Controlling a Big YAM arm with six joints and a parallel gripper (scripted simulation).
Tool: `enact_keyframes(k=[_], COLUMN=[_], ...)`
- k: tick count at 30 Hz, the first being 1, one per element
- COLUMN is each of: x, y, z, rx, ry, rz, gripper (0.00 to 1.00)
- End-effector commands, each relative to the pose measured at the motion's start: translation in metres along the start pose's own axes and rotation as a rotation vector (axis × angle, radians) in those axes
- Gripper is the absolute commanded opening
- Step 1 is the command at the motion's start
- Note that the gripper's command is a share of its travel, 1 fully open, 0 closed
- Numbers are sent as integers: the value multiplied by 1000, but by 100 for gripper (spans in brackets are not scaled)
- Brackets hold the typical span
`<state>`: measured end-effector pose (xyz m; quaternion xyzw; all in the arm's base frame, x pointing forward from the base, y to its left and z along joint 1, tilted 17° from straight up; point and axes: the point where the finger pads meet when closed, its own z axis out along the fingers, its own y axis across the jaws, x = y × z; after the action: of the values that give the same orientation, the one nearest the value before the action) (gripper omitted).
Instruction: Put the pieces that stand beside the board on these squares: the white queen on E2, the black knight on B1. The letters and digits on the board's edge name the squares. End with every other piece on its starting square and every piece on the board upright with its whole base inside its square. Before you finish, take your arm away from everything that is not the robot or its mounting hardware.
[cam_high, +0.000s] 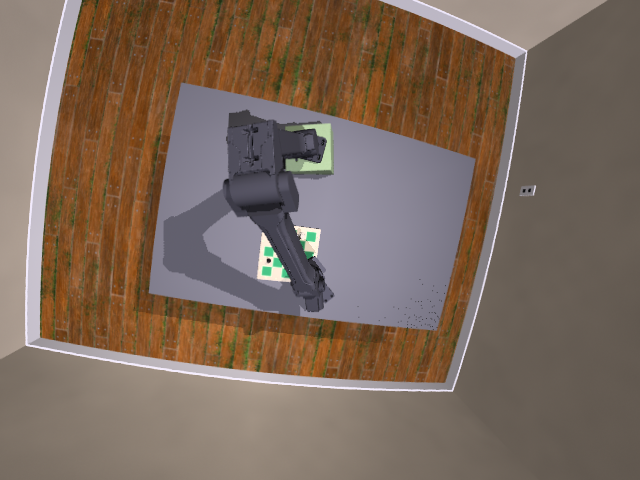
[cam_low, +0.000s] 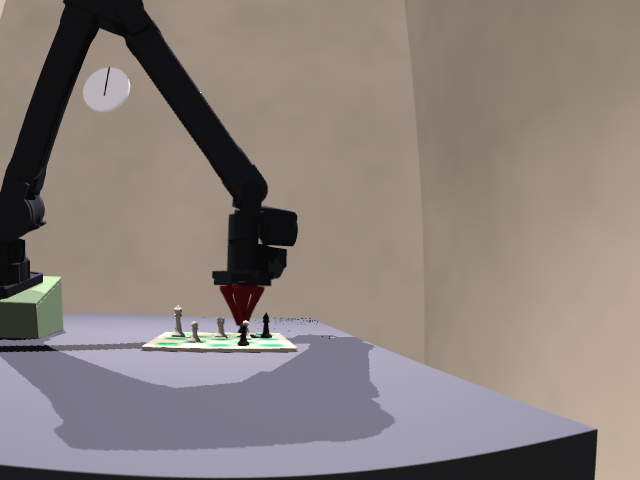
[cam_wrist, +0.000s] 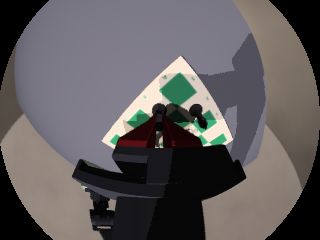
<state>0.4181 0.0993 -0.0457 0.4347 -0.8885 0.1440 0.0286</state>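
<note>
My gripper is shut on the black knight, low over the board. The round dark base of the black knight shows just past the fingertips in the wrist view; whether it touches the board cannot be told. The arm hides the fingers in the top view. A tall white piece stands upright at the board's left in the exterior view; whether it is the queen is too small to tell. The edge letters are unreadable.
Black pieces stand in front of and right of the fingers. A white piece is partly hidden close by. A white rook and white pawn stand to the left. A green block lies near the arm's base.
</note>
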Motion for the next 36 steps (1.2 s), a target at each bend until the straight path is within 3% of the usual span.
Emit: enact_keyframes(k=[1,36], x=[-11,-10], y=[-11,-2], z=[-13,-12], rx=[30,26], ry=[-45,-39], rz=[4,-17], gripper=[0,0])
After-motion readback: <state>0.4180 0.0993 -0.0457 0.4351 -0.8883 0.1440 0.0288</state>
